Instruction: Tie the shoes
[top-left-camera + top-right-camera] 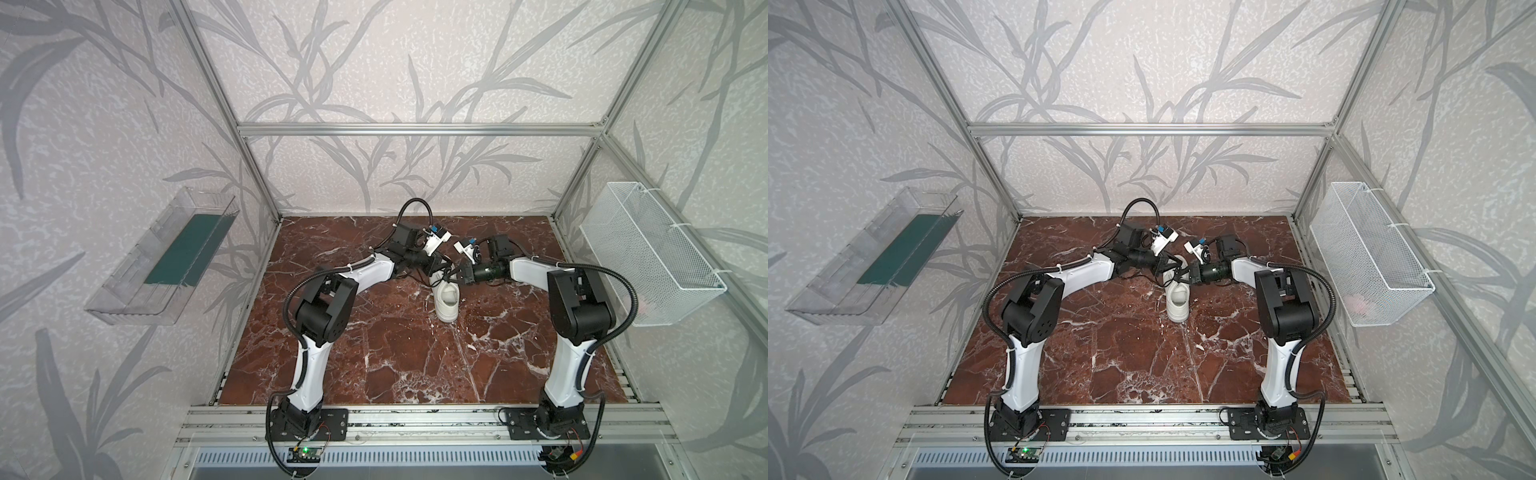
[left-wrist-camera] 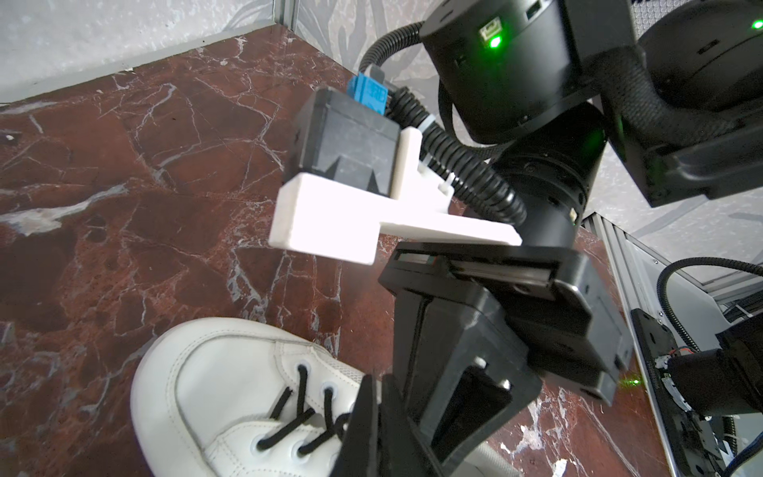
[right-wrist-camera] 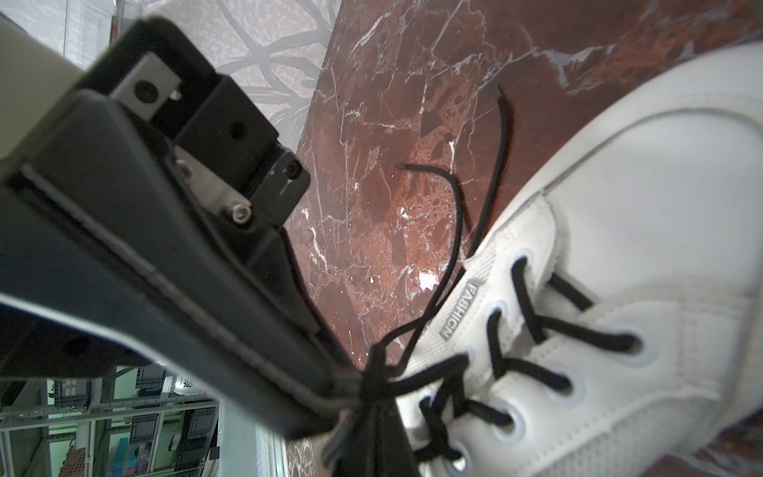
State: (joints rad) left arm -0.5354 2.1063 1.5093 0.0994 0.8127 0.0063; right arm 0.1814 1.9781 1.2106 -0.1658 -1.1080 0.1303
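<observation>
A white low-top sneaker (image 1: 446, 302) with a thick sole is gripped by its thin black laces (image 3: 518, 330) from both sides.

The sneaker is seen standing on its sole on the red-brown marble-patterned counter (image 1: 374, 353), beyond its middle, with the heel turned towards the arm bases and the toe pointing at the back wall. Over the laced front, the left end effector (image 1: 445, 265) and the right end effector (image 1: 456, 275) are brought tip to tip. Both are closed on the bunch of laces gathered between them. Two loose lace ends are trailed onto the counter beside the shoe. Farther out, a clear plastic tray (image 1: 137, 282) is mounted on the left wall and a white wire-mesh basket (image 1: 648, 253) on the right wall.
</observation>
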